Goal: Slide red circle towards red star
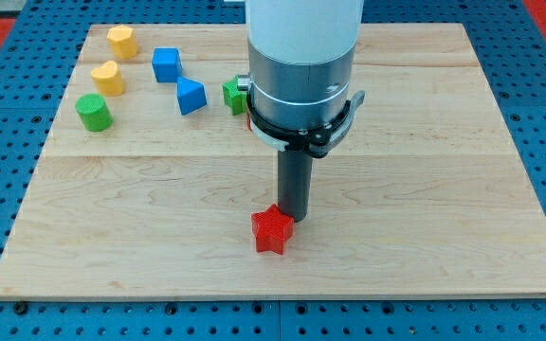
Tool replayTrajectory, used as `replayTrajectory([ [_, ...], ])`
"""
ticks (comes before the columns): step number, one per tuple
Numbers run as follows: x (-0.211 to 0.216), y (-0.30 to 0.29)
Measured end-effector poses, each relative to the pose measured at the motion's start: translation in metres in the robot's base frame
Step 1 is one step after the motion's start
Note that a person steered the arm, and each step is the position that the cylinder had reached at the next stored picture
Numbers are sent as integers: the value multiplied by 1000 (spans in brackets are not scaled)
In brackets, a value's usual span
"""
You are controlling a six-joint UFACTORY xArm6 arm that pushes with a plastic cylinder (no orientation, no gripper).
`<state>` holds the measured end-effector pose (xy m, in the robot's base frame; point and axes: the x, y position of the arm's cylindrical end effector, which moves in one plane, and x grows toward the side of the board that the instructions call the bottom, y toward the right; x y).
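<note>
The arm's wide grey-and-white body [301, 66] fills the upper centre of the frame and hides much of what lies behind it. Only a thin red sliver [248, 116] peeks out at its left edge, just below a partly covered green block [232, 96]; this may be the red circle, but its shape cannot be made out. There are no containers, only the wooden board [444, 189] carrying loose blocks.

The dark rod drops straight down from the collar, and the tip [297, 220] sits right beside the red star [272, 230], at its upper right, seemingly touching it. The arm carries no jaws, so nothing is clamped.

In the upper left stand two yellow blocks [121, 41] [108, 77], a green cylinder [93, 112], a blue cube [166, 64] and a blue wedge-like block [191, 96].
</note>
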<state>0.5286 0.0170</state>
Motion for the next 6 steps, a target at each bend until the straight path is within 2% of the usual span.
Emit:
replayTrajectory([
  [4,-13,0],
  [6,-39,8],
])
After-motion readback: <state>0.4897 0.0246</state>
